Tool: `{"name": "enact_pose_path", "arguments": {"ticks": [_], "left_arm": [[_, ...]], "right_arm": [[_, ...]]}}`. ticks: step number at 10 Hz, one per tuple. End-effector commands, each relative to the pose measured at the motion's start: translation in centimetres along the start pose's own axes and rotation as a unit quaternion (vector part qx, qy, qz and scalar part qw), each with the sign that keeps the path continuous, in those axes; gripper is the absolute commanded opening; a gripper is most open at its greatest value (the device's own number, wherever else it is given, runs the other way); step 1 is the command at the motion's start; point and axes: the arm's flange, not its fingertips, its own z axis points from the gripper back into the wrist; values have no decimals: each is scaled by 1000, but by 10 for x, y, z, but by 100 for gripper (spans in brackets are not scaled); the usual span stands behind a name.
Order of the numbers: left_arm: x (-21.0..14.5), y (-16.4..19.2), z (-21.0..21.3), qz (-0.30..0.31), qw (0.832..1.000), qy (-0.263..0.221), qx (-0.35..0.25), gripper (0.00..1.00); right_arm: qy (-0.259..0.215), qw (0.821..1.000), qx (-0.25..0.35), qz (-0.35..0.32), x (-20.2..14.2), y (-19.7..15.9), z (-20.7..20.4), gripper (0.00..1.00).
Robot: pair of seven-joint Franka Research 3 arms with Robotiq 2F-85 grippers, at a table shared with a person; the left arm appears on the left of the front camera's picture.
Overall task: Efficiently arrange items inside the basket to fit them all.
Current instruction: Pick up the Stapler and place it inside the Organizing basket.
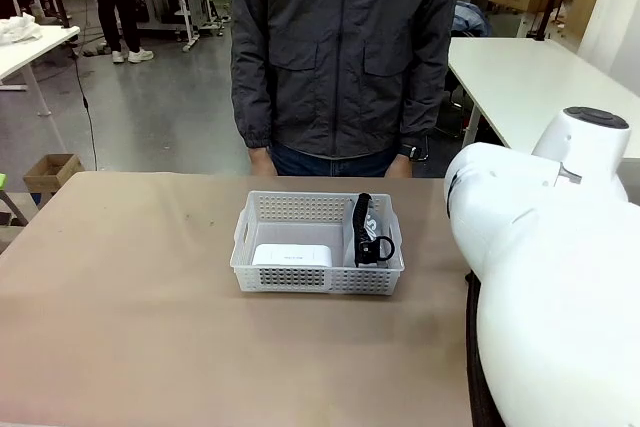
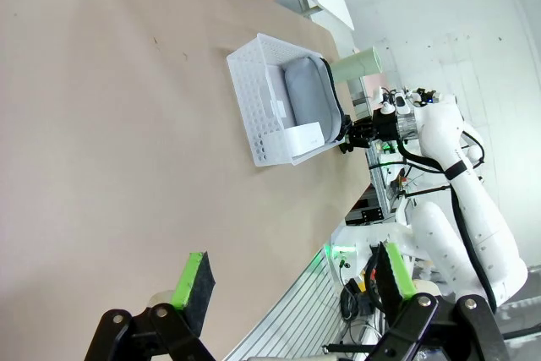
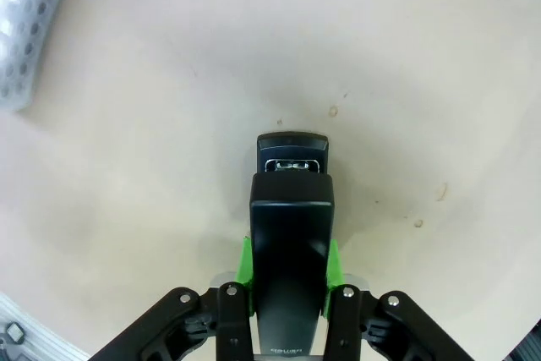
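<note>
- Right gripper (image 3: 288, 266) pinches a black plastic stapler (image 3: 292, 209) across its sides, over the tan table (image 3: 423, 82); a white perforated plastic basket (image 3: 34, 23) lies at ten o'clock.
- The stapler is probably rigid, dense and smooth; hold it mid-body.
- Left gripper (image 2: 294, 278) is spread wide, holding nothing.
- Front view, inside the basket: white boxy device (image 1: 291, 255), with a grey strapped pouch (image 1: 366, 227) at its three o'clock.

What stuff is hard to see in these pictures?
- Back end of the stapler: right wrist view, covered by the right fingers and cut by the bottom edge.
- Base of the cup: left wrist view, behind the basket.
- Print on the white device: front view, too small.
- Right side of the table: front view, blocked by the right arm.
</note>
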Motion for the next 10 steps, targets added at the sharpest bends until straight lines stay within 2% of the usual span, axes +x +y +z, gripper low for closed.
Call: {"name": "enact_pose_path", "arguments": {"ticks": [1,3,4,5,6,7,9,10], "left_arm": [[-2,-4,2,4,1000,2,-4,100],[-2,-4,2,4,1000,2,-4,100],[-2,-4,2,4,1000,2,-4,100],[-2,-4,2,4,1000,2,-4,100],[-2,-4,2,4,1000,2,-4,100],[-2,-4,2,4,1000,2,-4,100],[-2,-4,2,4,1000,2,-4,100],[-2,-4,2,4,1000,2,-4,100]], "right_arm": [[-80,991,105,-17,-28,-6,48,0],[-96,973,195,-78,-32,-14,64,0],[-108,955,226,-159,-25,-13,63,0],[-120,948,230,-185,-22,-11,59,0],[-137,947,195,-214,-21,-15,54,0],[-91,963,215,-135,-11,-25,69,0],[-91,963,215,-135,-11,-25,69,0],[-100,957,218,-165,-7,-24,66,36]]}}
